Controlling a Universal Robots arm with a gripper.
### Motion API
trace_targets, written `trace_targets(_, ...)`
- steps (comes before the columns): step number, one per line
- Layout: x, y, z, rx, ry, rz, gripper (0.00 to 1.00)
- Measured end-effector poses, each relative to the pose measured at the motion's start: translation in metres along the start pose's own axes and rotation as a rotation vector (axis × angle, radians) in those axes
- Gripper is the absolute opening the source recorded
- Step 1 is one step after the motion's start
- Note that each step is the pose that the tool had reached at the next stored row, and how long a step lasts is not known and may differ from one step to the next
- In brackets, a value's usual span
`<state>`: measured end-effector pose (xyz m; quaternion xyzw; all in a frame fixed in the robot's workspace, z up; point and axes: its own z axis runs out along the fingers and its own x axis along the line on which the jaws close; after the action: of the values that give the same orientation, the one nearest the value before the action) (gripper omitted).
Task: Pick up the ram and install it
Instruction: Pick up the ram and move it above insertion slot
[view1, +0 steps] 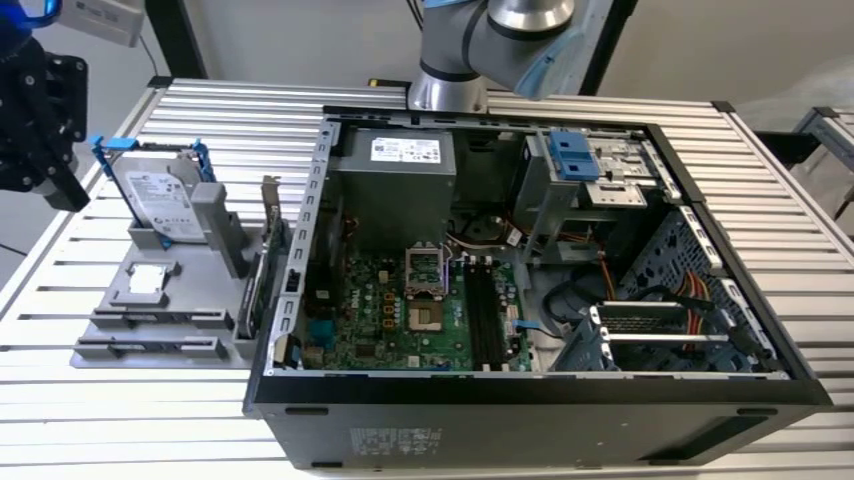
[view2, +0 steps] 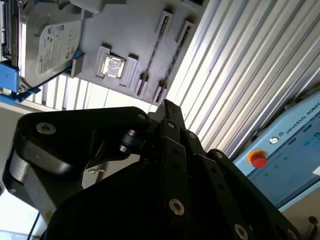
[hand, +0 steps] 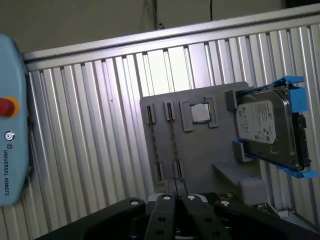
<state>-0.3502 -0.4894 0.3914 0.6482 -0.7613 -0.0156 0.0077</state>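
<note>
Two sticks of ram (hand: 155, 145) stand on edge in the long slots of the grey holder (hand: 212, 147), side by side and parallel, each one kept by small clips at both ends; nothing touches them. In the exterior view the same two sticks are at the end of the holder that is nearest to the camera.

On the holder, just beside the ram slots, a square chip (hand: 201, 114) lies flat in its own pocket; past the chip, at the other end of the holder, the hard drive (hand: 265, 125) with blue rails stands upright in a bracket. A card (view1: 274, 240) with a metal bracket stands upright at the holder's edge, between the holder and the case (view1: 534, 400). The case is just beside the holder, on the exterior view's right of it; its side is open and the green board (view1: 387, 310) shows inside. Holder and case both rest on the table (hand: 90, 150) of metal slats.

The gripper (view2: 167, 106) hangs in the air above the holder, well apart from it, and touches nothing; in the exterior view it is a black shape on the exterior view's left of the hard drive. Its fingers are narrow, brought together, with nothing between them. In the first wrist view the fingertips (hand: 167, 200) point toward the holder's end where the ram slots finish.

A pale blue pendant (hand: 10, 150) with a red button (hand: 6, 106) is well apart from the holder, over part of the table's slats.
</note>
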Motion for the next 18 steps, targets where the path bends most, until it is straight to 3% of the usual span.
trace_targets(10,0.0,0.0,0.0,-0.0012,0.0047,-0.14,0.0)
trace_targets(15,0.0,0.0,0.0,-0.0016,0.0064,-0.189,0.0)
trace_targets(18,0.0,0.0,0.0,-0.0017,0.0066,-0.195,0.0)
